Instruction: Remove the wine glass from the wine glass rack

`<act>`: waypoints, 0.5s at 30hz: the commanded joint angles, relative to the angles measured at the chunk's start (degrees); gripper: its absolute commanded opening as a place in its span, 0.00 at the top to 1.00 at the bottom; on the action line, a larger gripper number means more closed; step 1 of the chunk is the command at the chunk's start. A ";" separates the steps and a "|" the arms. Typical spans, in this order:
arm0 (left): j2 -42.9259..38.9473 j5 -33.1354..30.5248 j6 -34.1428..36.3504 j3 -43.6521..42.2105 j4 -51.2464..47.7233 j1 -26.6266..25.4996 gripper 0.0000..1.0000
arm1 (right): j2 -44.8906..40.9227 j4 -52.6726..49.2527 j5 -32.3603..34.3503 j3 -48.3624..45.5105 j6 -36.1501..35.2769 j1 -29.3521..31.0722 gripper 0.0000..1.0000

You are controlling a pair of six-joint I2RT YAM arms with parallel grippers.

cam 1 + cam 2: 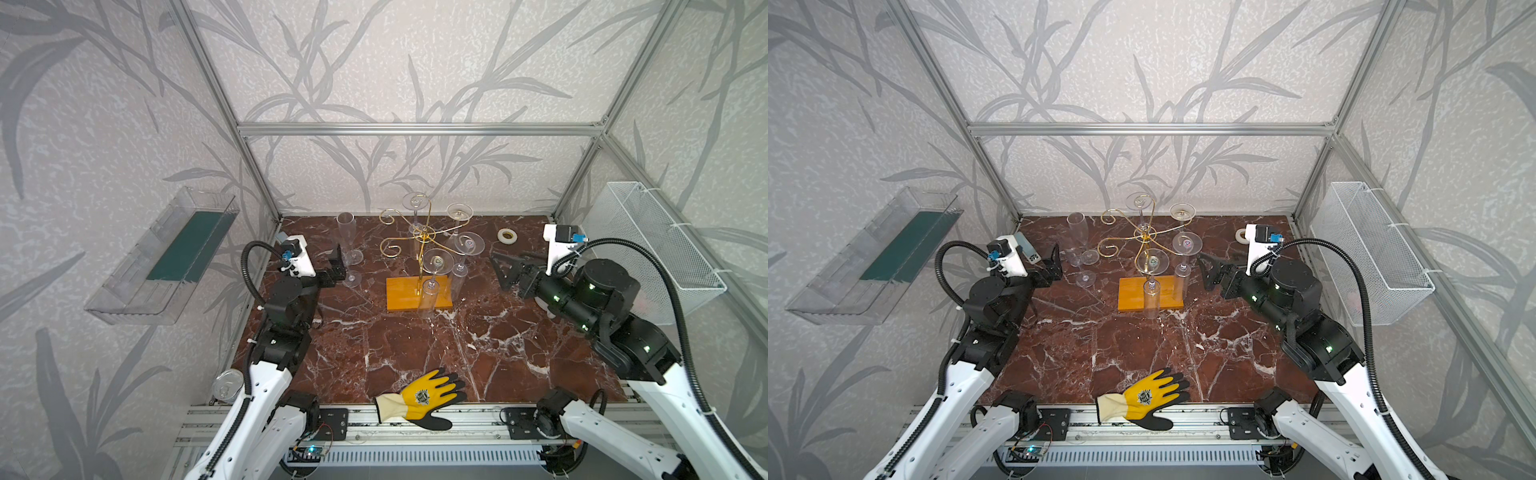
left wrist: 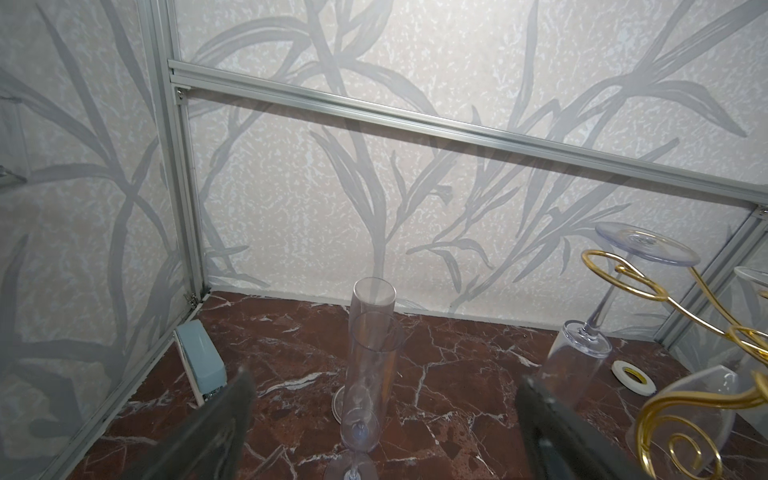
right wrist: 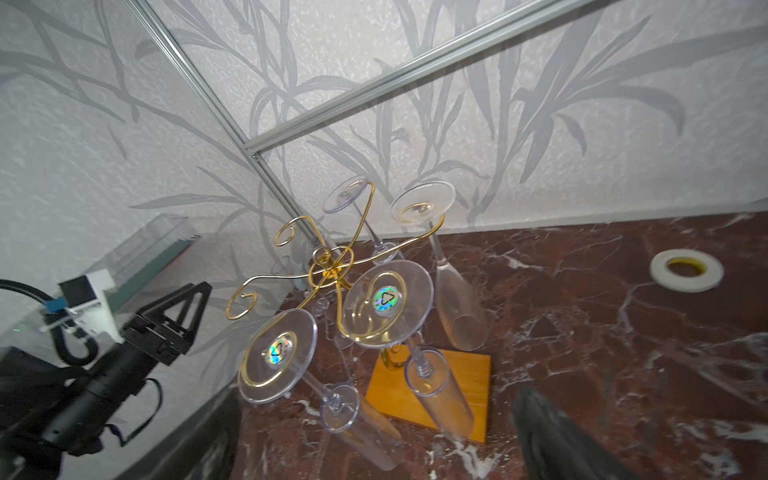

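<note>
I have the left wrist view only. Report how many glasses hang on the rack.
Observer: Four wine glasses hang upside down on the wine glass rack.
Operator: Tell me where the right tool is.
Observer: The right tool is open and empty, to the right of the rack in both top views, pointing toward it.
Operator: Name anything at the table's front edge.
Observer: A yellow glove with black fingertips lies across it.
</note>
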 commanded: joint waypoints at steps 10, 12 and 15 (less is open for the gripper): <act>-6.49 1.70 -6.16 -2.09 -7.82 0.03 0.01 | 2.46 20.47 -16.87 -11.17 25.34 4.30 0.17; -6.63 2.11 -6.57 -2.19 -8.34 0.02 0.01 | 3.35 21.47 -15.79 -11.48 25.60 6.03 0.19; -6.94 2.60 -7.19 -2.18 -9.09 0.02 0.01 | 4.47 22.95 -14.46 -11.80 25.96 7.97 0.24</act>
